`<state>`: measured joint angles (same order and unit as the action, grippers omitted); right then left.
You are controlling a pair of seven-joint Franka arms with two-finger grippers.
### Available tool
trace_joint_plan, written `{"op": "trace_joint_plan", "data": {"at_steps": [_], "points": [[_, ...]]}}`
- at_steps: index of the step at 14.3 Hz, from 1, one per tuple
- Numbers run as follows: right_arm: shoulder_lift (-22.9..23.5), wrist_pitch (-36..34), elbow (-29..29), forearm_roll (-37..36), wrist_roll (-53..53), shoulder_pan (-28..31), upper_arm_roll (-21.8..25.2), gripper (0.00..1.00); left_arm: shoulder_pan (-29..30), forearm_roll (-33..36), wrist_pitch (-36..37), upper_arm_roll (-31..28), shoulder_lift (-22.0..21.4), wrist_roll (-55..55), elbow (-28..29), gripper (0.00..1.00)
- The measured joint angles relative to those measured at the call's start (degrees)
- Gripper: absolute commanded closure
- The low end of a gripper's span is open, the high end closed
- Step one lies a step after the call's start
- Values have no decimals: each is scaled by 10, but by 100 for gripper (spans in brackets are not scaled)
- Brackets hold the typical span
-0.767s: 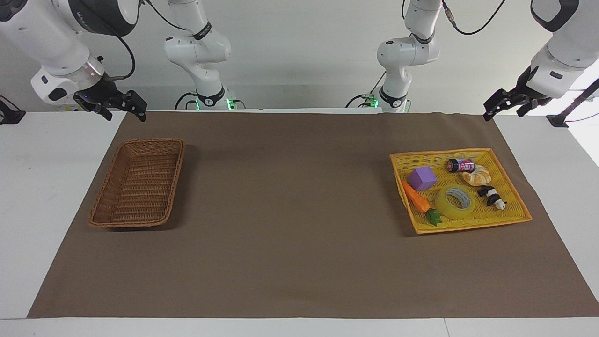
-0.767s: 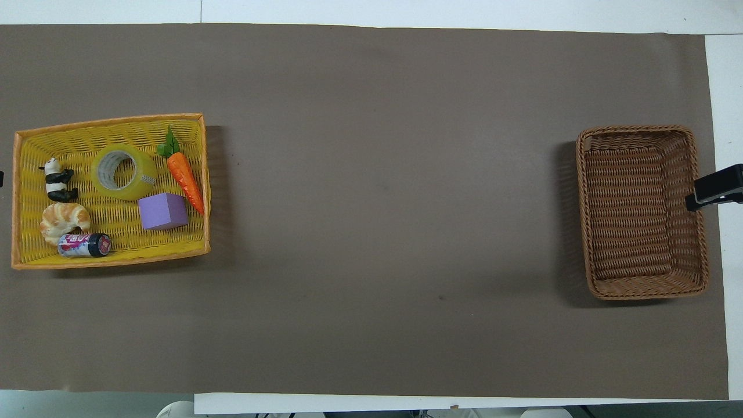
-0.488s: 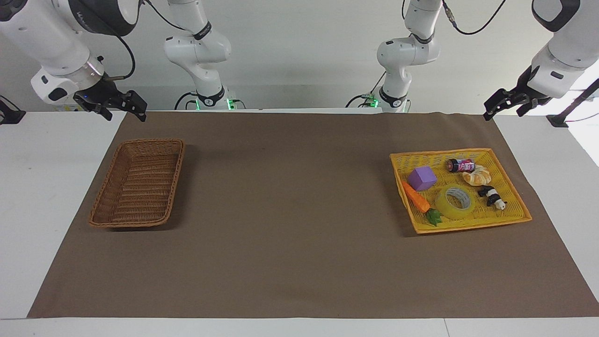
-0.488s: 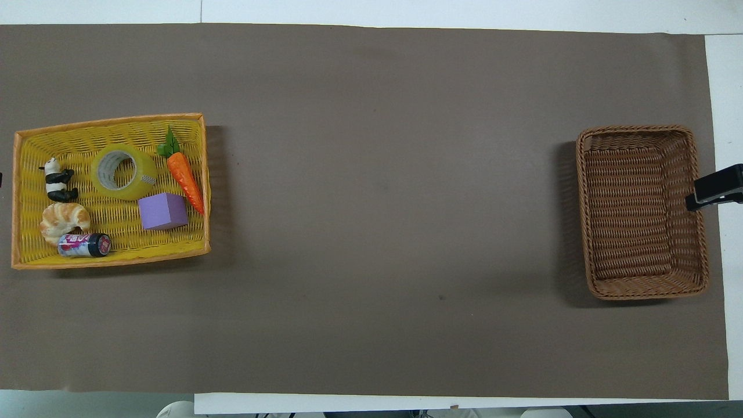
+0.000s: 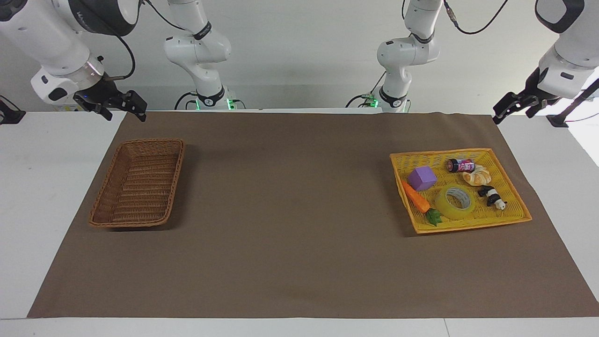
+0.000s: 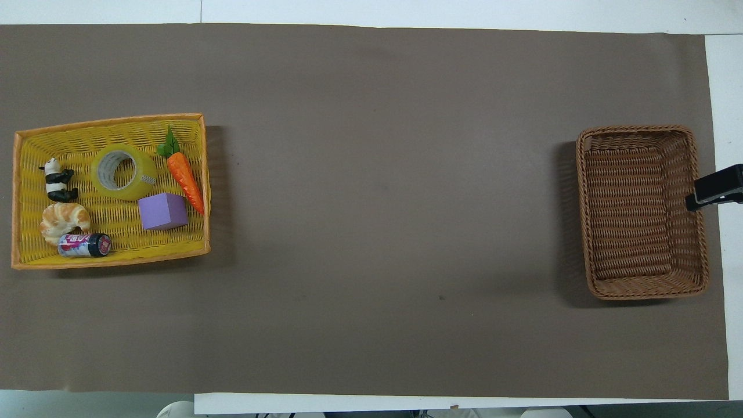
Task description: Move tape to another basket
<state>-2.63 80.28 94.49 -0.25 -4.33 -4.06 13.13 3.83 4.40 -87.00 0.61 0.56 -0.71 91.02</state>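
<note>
The tape [image 5: 455,202] lies flat in the yellow mesh tray [image 5: 468,226] at the left arm's end of the table; it also shows in the overhead view [image 6: 123,172]. The brown wicker basket [image 5: 175,182] holds nothing and sits at the right arm's end; in the overhead view my right gripper's tip hides a bit of its rim [image 6: 638,129]. My left gripper [image 5: 512,117] is open and empty, up over the table's edge by the tray's end, well apart from the tape. My right gripper [image 5: 124,114] is open and empty, up beside the basket; its tip shows in the overhead view [image 6: 717,187].
The tray also holds a purple cube [image 5: 421,178], a toy carrot [image 5: 416,199], a small can [image 5: 461,165], a croissant [image 5: 477,175] and a panda figure [image 5: 491,196], all close around the tape. A brown mat [image 5: 290,210] covers the table between tray and basket.
My left gripper has drifted a little outward toward its end of the table. The right arm, the tape and the basket have not moved.
</note>
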Motion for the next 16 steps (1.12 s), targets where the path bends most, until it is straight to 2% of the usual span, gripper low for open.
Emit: {"op": "trace_joint_plan", "data": {"at_steps": [7,12,14,16], "points": [[0,0,0,0,0,0,0,1,20,0,-307,-1,69,15,217,1],[0,0,0,0,0,0,0,1,36,0,-372,1,106,42,235,6],[0,0,0,0,0,0,0,1,36,0,-377,2,112,42,230,14],[0,0,0,0,0,0,0,1,36,0,-378,3,113,42,224,25]]}}
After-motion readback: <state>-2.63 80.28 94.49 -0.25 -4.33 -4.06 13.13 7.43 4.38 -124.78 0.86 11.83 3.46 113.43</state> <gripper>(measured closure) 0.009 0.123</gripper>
